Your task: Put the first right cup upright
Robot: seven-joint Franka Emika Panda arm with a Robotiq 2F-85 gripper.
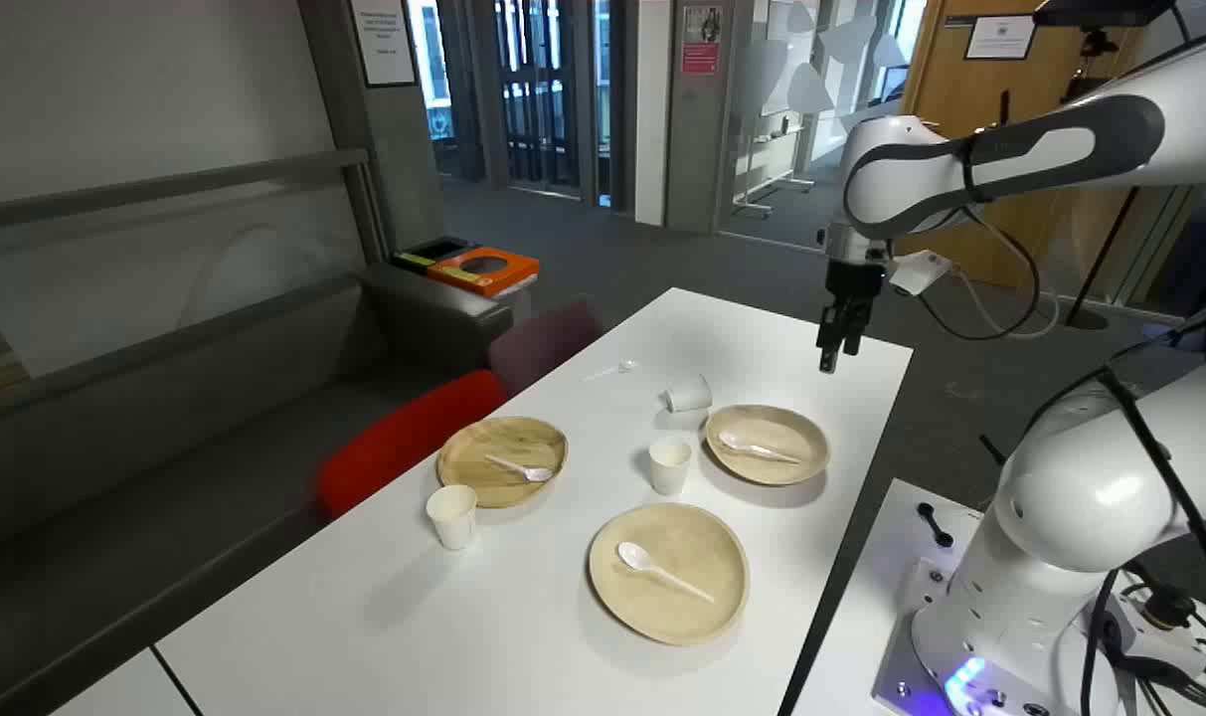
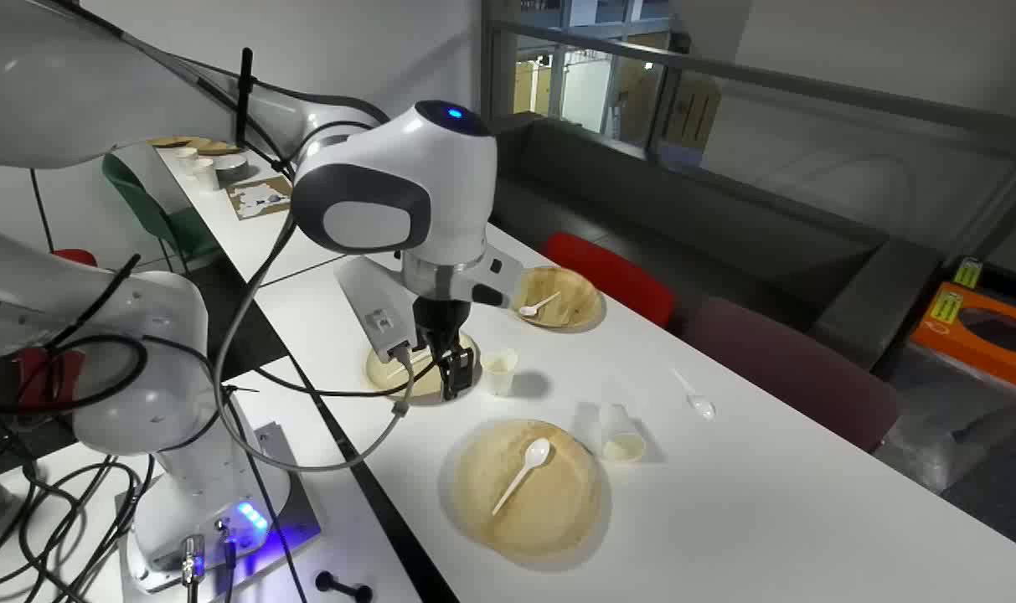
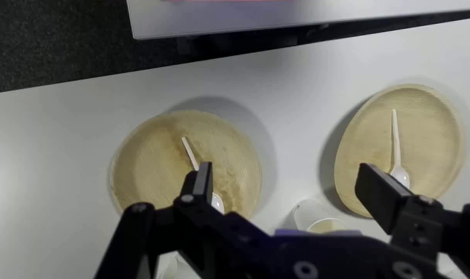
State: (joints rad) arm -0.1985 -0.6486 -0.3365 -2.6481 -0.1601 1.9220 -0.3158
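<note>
In an exterior view, we see a grey sofa (image 1: pixel 195 438) ten o'clock from the white desk (image 1: pixel 503 617). In an exterior view, the white cup (image 2: pixel 621 433) lies sideways, two o'clock from a tan plate (image 2: pixel 549 511). In the wrist view, the gripper (image 3: pixel 284 175) gapes wide, empty.

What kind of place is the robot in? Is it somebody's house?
Probably not: it looks more like a shared break area in an office or university. The clues are the long grey sofa, the framed notice and the orange bin lid.
</note>
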